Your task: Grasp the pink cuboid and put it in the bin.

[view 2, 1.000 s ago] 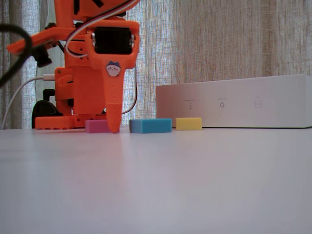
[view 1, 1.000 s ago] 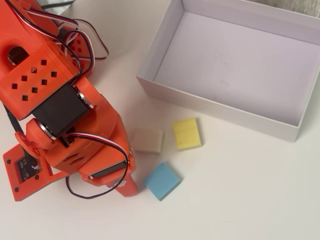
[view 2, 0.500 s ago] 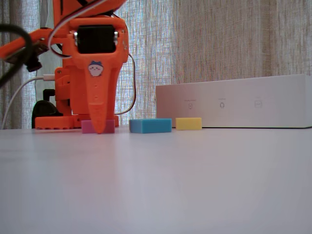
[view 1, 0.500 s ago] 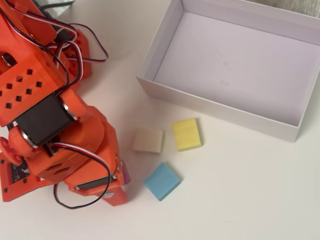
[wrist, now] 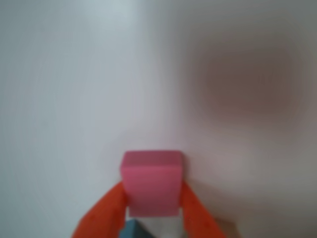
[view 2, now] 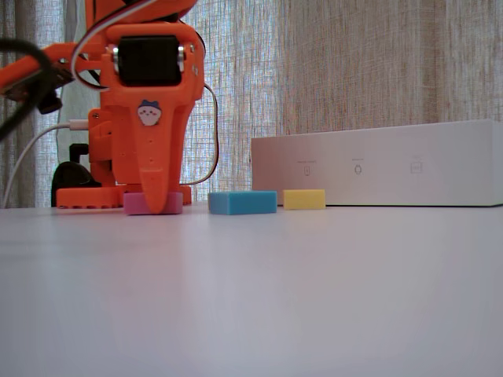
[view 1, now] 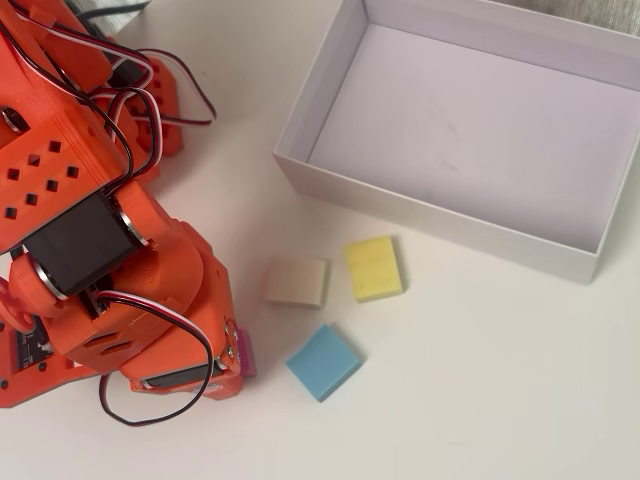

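The orange hand [wrist: 151,210] is down at the surface [view 2: 314,290], both fingers pressed on the sides of the one pink cuboid [wrist: 151,181], lying flat. Nearby: one blue block [view 1: 324,361], one yellow [view 1: 374,268], one beige [view 1: 296,282]. One bin [view 1: 440,225] beyond them.

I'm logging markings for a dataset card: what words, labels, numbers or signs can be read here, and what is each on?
No readable words or numbers in any view.
Orange two-finger gripper: a small cartoon-face sticker, a picture with no text.
Large shallow white cardboard bin: three small faint printed symbols on the side wall in the fixed view, too small to read.
Small pink foam cuboid: no marking visible.
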`<state>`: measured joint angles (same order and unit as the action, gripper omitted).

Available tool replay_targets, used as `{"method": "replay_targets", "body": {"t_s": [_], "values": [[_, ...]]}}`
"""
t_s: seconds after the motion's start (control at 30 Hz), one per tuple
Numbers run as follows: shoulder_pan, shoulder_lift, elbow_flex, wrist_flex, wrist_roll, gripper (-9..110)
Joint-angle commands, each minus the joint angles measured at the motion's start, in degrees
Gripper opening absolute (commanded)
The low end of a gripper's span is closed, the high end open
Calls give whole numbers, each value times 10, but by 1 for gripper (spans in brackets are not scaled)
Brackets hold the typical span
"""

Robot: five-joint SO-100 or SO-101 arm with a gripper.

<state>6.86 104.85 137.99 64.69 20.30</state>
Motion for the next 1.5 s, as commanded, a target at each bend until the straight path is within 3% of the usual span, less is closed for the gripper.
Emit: {"method": "replay_targets", "body": {"t_s": [0.0,0.27,0.43,0.57,0.83,0.97,1.03,1.13,1.47], "values": [[-8,24,-4,-2,-25,-8],[-77,122,-192,62,-142,-8],[-196,134,-392,127,-211,-8],[-326,156,-451,140,-262,-8],[-532,163,-352,156,-317,-8],[-543,166,-241,85,-312,1],[-547,181,-178,53,-314,21],[-548,221,-87,-11,-323,33],[-497,359,16,-207,-392,32]]}}
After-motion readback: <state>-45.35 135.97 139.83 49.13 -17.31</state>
